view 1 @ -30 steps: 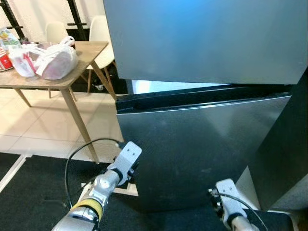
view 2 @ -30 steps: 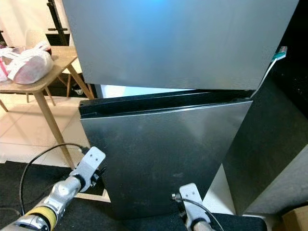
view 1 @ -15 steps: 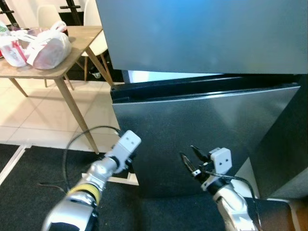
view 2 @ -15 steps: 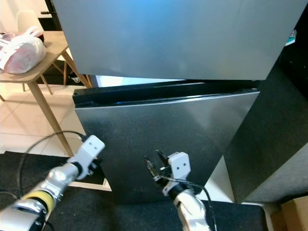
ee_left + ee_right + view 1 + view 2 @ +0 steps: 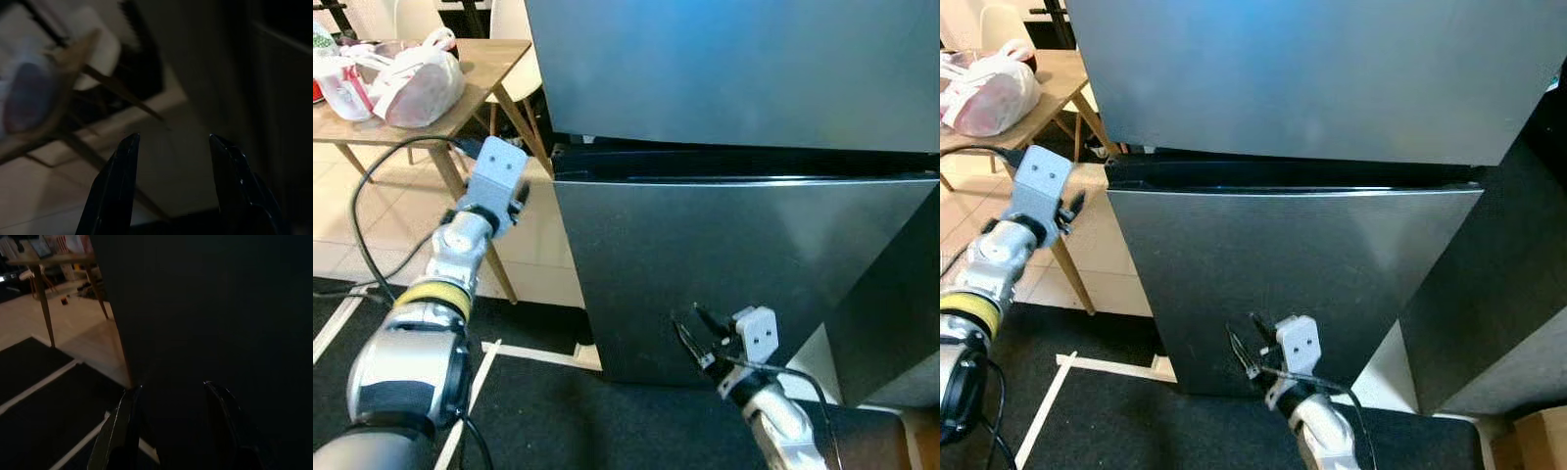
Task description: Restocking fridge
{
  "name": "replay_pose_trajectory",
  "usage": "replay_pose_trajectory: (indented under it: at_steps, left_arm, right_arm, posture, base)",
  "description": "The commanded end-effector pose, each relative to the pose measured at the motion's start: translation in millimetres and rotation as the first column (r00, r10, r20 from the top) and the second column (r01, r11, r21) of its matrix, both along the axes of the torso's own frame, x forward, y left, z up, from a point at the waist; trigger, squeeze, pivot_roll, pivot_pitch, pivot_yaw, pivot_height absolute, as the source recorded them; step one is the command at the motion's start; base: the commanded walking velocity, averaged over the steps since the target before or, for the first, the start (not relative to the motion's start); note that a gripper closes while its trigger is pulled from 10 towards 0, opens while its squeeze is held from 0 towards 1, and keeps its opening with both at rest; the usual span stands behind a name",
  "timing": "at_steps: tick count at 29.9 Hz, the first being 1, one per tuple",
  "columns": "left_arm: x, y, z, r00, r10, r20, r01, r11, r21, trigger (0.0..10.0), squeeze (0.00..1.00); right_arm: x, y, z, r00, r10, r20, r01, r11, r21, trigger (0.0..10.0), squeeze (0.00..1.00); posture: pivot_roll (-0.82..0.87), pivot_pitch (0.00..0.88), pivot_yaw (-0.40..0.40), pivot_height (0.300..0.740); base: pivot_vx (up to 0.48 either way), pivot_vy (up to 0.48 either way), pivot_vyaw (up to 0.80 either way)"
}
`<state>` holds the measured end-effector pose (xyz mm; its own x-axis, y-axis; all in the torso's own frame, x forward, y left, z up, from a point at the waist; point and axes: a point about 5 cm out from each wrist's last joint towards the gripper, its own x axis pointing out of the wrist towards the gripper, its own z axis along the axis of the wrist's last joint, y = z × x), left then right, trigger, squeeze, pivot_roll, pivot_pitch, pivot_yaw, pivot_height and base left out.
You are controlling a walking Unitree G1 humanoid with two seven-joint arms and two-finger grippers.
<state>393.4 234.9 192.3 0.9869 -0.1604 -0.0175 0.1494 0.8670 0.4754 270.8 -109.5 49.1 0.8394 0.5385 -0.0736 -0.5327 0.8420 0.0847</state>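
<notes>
Far out past the left gripper [image 5: 171, 142], a white plastic bag [image 5: 416, 78] sits on the wooden table [image 5: 484, 83], its contents too wrapped up to make out, and the table's far end is cut off by the frame. That gripper is raised at the fridge's left edge, level with the dark seam between the doors; in the wrist view its black fingers [image 5: 120, 181] stand apart with nothing between them, pointing down the gap between table leg and fridge, though the shot is dim and smeared. Open tiled floor [image 5: 352, 215] lies beside it, then dark carpet [image 5: 538, 411] with a white strip running across.

The fridge [image 5: 734, 235] stands straight ahead, upper door overhanging the lower door [image 5: 1283, 264], the top cut off. Low down, the right gripper [image 5: 697, 333] hovers just before the lower door's face, fingers [image 5: 120, 426] spread and holding nothing. Its wrist view is nearly black on the door side. To the right, a dark wall [image 5: 1518, 255] crowds the fridge's edge.
</notes>
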Motion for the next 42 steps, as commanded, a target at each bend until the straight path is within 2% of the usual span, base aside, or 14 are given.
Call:
replay_pose_trajectory:
  at_steps: [1, 4, 5, 6, 12, 17, 24, 26, 28, 32, 36, 37, 38, 42]
  left_arm:
    - [-15.6, -17.6, -53, 0.976, -0.122, -0.179, 0.126, 0.992, 0.011, 10.0, 0.0]
    - [-40.3, -35.3, -104, 0.916, -0.228, -0.33, 0.239, 0.971, -0.006, 10.0, 0.0]
    - [-40.3, -35.3, -104, 0.916, -0.228, -0.33, 0.239, 0.971, -0.006, 10.0, 0.0]
    - [-58.2, -46.8, -132, 0.881, -0.269, -0.39, 0.281, 0.959, -0.027, 10.0, 0.0]
    - [-69.1, -59.8, -148, 0.857, -0.296, -0.421, 0.314, 0.949, -0.026, 10.0, 0.0]
    - [-42.7, -60.3, -114, 0.929, -0.224, -0.295, 0.256, 0.964, 0.074, 10.0, 0.0]
    - [-15.0, -75.5, -66, 0.944, -0.276, -0.181, 0.293, 0.953, 0.075, 10.0, 0.0]
    - [-2.4, -79.2, -40, 0.964, -0.242, -0.108, 0.252, 0.963, 0.095, 10.0, 0.0]
    - [1.1, -79.8, -32, 0.97, -0.227, -0.087, 0.235, 0.967, 0.098, 10.0, 0.0]
    - [13.1, -66.5, -1, 0.996, -0.091, 0.019, 0.088, 0.987, 0.134, 10.0, 0.0]
    - [19.7, -23.4, 44, 0.979, 0.126, 0.16, -0.148, 0.979, 0.14, 10.0, 0.0]
    - [19.7, -23.4, 44, 0.979, 0.126, 0.16, -0.148, 0.979, 0.14, 10.0, 0.0]
    - [18.5, -5.2, 61, 0.964, 0.176, 0.199, -0.205, 0.969, 0.139, 10.0, 0.0]
    - [15.3, -1.6, 51, 0.984, 0.111, 0.136, -0.124, 0.989, 0.087, 10.0, 0.0]
  right_arm:
    - [-7.9, 3.7, -11, 0.998, 0.041, -0.051, -0.044, 0.997, -0.062, 10.0, 0.0]
    - [-12.2, -0.8, -22, 0.996, 0.029, -0.081, -0.041, 0.988, -0.149, 10.0, 0.0]
    - [-12.2, -0.8, -22, 0.996, 0.029, -0.081, -0.041, 0.988, -0.149, 10.0, 0.0]
    - [-13.7, -9.9, -31, 0.993, -0.031, -0.11, 0.01, 0.983, -0.184, 10.0, 0.0]
    - [-17.7, -25.1, -41, 0.98, -0.129, -0.153, 0.098, 0.976, -0.193, 10.0, 0.0]
    - [-17.5, -40.8, -46, 0.962, -0.239, -0.135, 0.198, 0.945, -0.259, 10.0, 0.0]
    - [-10.9, -52.2, -40, 0.934, -0.347, -0.088, 0.315, 0.913, -0.258, 10.0, 0.0]
    - [-7.3, -53.1, -37, 0.928, -0.368, -0.066, 0.342, 0.906, -0.249, 10.0, 0.0]
    - [-6.1, -53.0, -35, 0.927, -0.371, -0.06, 0.347, 0.905, -0.246, 10.0, 0.0]
    - [-3.6, -50.2, -33, 0.927, -0.372, -0.048, 0.352, 0.906, -0.234, 10.0, 0.0]
    - [-3.2, -48.8, -32, 0.93, -0.366, -0.042, 0.348, 0.91, -0.226, 10.0, 0.0]
    - [-3.2, -48.8, -32, 0.93, -0.366, -0.042, 0.348, 0.91, -0.226, 10.0, 0.0]
    - [-4.0, -49.6, -32, 0.93, -0.365, -0.042, 0.347, 0.91, -0.226, 10.0, 0.0]
    - [-6.1, -49.8, -36, 0.932, -0.358, -0.056, 0.337, 0.913, -0.231, 10.0, 0.0]
  posture:
    - [-0.09, 0.146, 0.054, 0.74]
    - [-0.09, 0.141, 0.053, 0.74]
    - [-0.09, 0.141, 0.053, 0.74]
    - [-0.09, 0.134, 0.05, 0.74]
    - [-0.09, 0.118, 0.04, 0.74]
    - [-0.1, 0.106, 0.046, 0.74]
    - [-0.11, 0.103, 0.056, 0.74]
    - [-0.12, 0.104, 0.061, 0.74]
    - [-0.12, 0.105, 0.062, 0.74]
    - [-0.12, 0.107, 0.063, 0.74]
    - [-0.13, 0.115, 0.059, 0.74]
    - [-0.13, 0.115, 0.059, 0.74]
    - [-0.12, 0.116, 0.055, 0.74]
    - [-0.1, 0.113, 0.05, 0.74]
  base:
    - [0.0, 0.0, 0.0]
    - [0.0, 0.0, 0.0]
    - [0.0, 0.0, 0.0]
    - [0.0, 0.0, 0.0]
    - [0.0, 0.0, 0.0]
    - [0.0, 0.0, 0.0]
    - [0.0, 0.0, 0.0]
    - [0.0, 0.0, 0.0]
    - [0.0, 0.0, 0.0]
    - [0.0, 0.0, 0.0]
    - [0.0, 0.0, 0.0]
    - [0.0, 0.0, 0.0]
    - [0.0, 0.0, 0.0]
    - [0.0, 0.0, 0.0]
